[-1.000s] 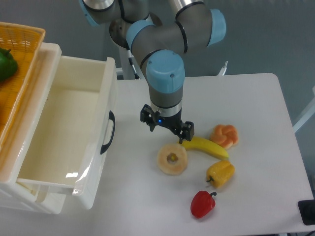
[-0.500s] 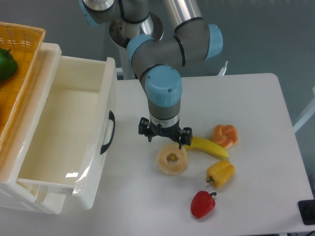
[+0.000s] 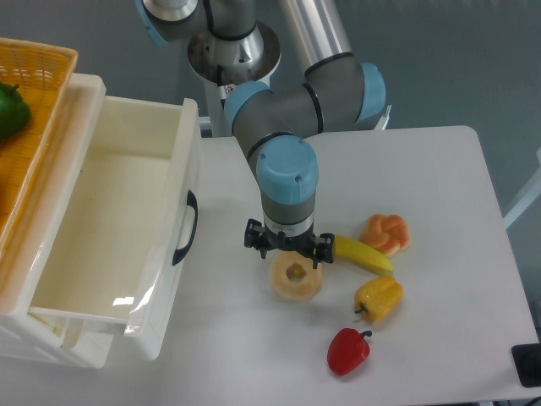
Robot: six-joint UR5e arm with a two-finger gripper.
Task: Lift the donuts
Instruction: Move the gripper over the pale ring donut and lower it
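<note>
One pale donut (image 3: 296, 277) lies flat near the middle of the white surface (image 3: 439, 186), toward its front edge. Directly above its rear rim hangs the tool (image 3: 287, 247), fingers spread and holding nothing. A banana (image 3: 362, 253) lies just right.

text: none readable | labels: none (no brands either)

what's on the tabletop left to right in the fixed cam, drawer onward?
open white drawer → donut with the claw just above it → red pepper → yellow pepper → orange twisted pastry. Banana skipped: it overlaps several.
</note>
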